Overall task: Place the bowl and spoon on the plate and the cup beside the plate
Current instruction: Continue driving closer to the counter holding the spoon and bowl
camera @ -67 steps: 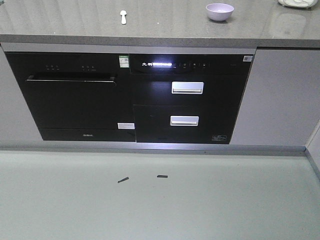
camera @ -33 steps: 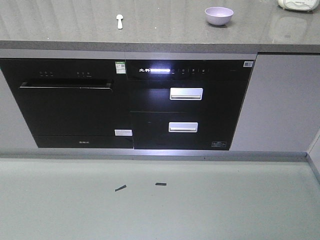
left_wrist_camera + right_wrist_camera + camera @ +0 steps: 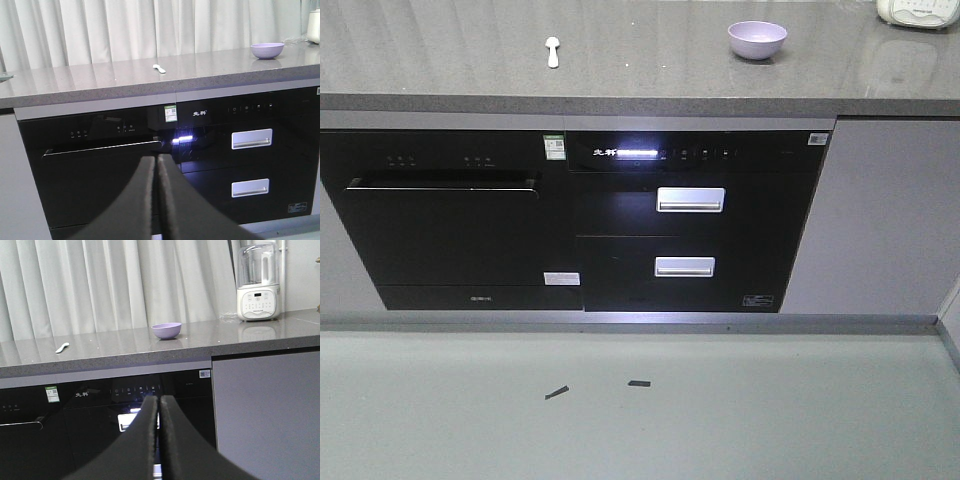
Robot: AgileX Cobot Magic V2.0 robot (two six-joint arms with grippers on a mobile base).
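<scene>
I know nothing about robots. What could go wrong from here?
The spoon is small and lies flat on the counter, so it may get pushed along instead of lifted. The bowl has smooth round sides and might slip. No plate or cup shows clearly, so finding them could fail.

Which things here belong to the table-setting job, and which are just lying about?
For the job:
small round lavender plastic bowl
short pale plastic spoon
Both lie apart on the grey stone counter. The plate and cup are not clearly in view.

Lying about:
white blender with a clear jar
two dark scraps on the floor
</scene>
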